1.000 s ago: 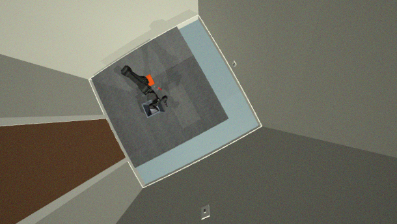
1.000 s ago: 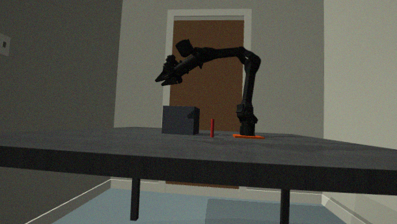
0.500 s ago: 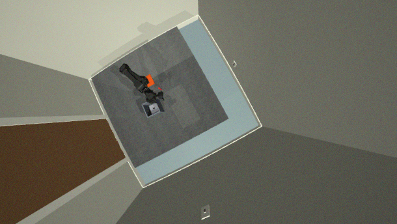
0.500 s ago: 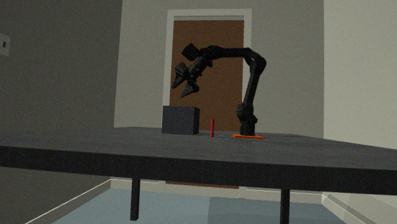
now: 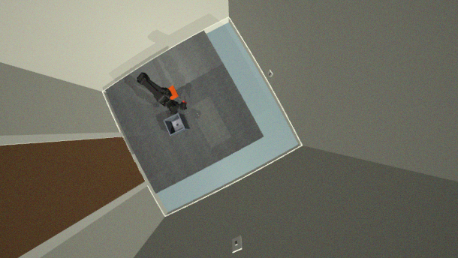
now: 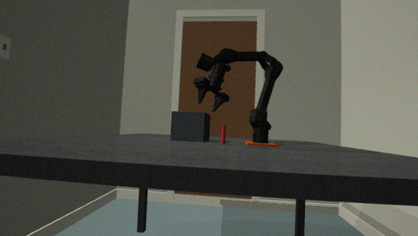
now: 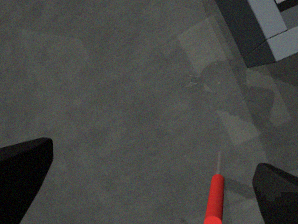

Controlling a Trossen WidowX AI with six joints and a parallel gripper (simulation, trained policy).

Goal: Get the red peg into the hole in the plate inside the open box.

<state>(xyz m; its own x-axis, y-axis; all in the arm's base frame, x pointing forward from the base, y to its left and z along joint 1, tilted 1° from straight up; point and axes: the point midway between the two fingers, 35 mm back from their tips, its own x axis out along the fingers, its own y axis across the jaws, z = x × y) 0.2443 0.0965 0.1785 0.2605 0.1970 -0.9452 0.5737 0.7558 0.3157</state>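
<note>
While hovering over the table [image 5: 240, 124] [image 6: 205, 154] [image 7: 125, 100], holds the claw [image 5: 178, 108] [image 6: 206, 107] [image 7: 156, 163] spread wide open, with nothing gripped.
Below the fingertips, shows the red peg [image 5: 184, 102] [image 6: 223, 134] [image 7: 215, 199] standing upright on the table, outside the open-topped gray box [image 5: 167, 127] [image 6: 190, 127] [image 7: 270, 20]; in the exterior view, places it between the box and the orange base plate [image 5: 173, 96] [image 6: 274, 145]. In the wrist view, sets it much closer to the right-hand finger in the picture.

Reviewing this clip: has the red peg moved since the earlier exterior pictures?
No. The red peg still stands upright between the dark box and the orange base plate.
</note>
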